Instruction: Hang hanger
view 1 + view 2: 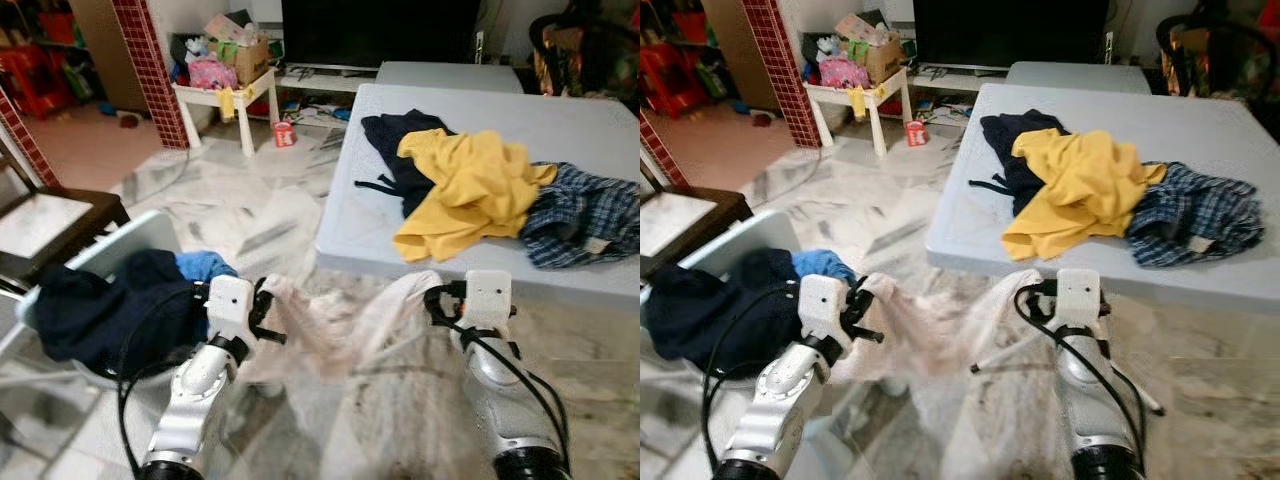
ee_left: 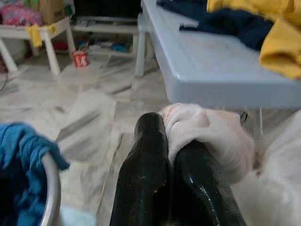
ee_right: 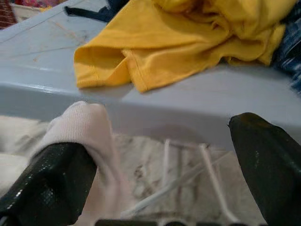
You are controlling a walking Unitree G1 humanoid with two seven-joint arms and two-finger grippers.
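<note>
A pale cream garment (image 1: 320, 330) hangs stretched between my two grippers, low in front of the grey table (image 1: 350, 230). My left gripper (image 1: 262, 310) is shut on one bunched end of it; the left wrist view shows both fingers (image 2: 146, 179) pressed together on the cloth (image 2: 207, 141). My right gripper (image 1: 440, 300) is open, its fingers wide apart in the right wrist view, with the garment's other end (image 3: 89, 127) draped over one finger (image 3: 51, 183). Thin white table legs (image 1: 990, 360) show beneath the garment, also visible as white legs below the table edge.
A yellow shirt (image 1: 470, 190), a navy garment (image 1: 400, 140) and a plaid shirt (image 1: 590, 220) lie on the table. A pale basket (image 1: 110, 250) with dark and blue clothes stands at my left, a dark chair (image 1: 50, 230) beyond it. Marble floor stretches ahead toward a small white table (image 1: 240, 95).
</note>
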